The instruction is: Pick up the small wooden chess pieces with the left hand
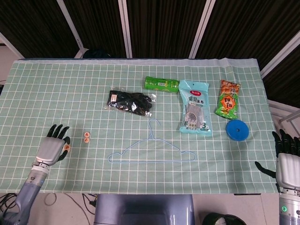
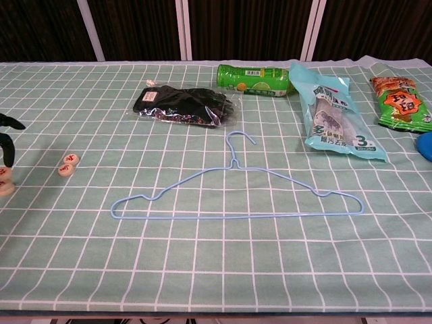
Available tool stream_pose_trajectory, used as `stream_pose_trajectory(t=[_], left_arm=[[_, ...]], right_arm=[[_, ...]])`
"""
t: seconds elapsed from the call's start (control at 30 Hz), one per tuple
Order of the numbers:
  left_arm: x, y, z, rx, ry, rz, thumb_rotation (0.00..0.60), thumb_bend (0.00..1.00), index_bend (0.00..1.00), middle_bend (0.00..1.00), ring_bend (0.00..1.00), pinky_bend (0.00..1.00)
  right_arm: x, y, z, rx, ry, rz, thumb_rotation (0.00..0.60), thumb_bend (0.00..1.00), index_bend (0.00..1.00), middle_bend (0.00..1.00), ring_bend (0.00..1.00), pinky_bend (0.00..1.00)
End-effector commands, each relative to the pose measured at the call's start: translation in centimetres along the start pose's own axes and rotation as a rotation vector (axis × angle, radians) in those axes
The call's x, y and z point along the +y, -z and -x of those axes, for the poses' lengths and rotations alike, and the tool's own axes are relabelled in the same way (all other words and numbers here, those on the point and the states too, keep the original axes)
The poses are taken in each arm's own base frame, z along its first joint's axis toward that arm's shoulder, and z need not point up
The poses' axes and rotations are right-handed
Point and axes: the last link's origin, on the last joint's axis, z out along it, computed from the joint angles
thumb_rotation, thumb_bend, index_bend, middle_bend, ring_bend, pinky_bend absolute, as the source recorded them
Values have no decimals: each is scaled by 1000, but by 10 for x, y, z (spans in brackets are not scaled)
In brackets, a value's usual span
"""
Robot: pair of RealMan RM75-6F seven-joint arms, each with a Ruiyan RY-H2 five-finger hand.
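Two small wooden chess pieces (image 1: 86,136) with red marks lie side by side on the green checked cloth, also in the chest view as chess pieces (image 2: 68,164). My left hand (image 1: 51,148) is left of them, apart from them, near the table's front left. It pinches another chess piece (image 1: 67,147) between its fingertips; at the chest view's left edge that held piece (image 2: 5,179) shows under a black finger (image 2: 8,148). My right hand (image 1: 287,155) hangs off the table's right front corner, fingers spread, holding nothing.
A blue wire hanger (image 1: 151,150) lies at the front centre. Behind it are a black glove packet (image 1: 130,101), a green can (image 1: 161,84) on its side, a blue packet (image 1: 194,108), an orange snack bag (image 1: 228,99) and a blue disc (image 1: 236,130).
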Motion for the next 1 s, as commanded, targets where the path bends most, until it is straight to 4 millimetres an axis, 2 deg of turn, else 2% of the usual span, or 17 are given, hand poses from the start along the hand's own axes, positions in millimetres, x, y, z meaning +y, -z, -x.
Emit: stream_pose_trajectory(t=[0.03,1.0], left_arm=[[-5,2,2,-8,0,-9,600,328,504,107,0,24],[-3,-1,11,-22,-24,2,600,328,505,107,0,24]], right_arm=[[0,0,0,0,1,-1,600,205,91,25,55,0],[1,0,0,-1,5,13,600,205,91,25,55,0]])
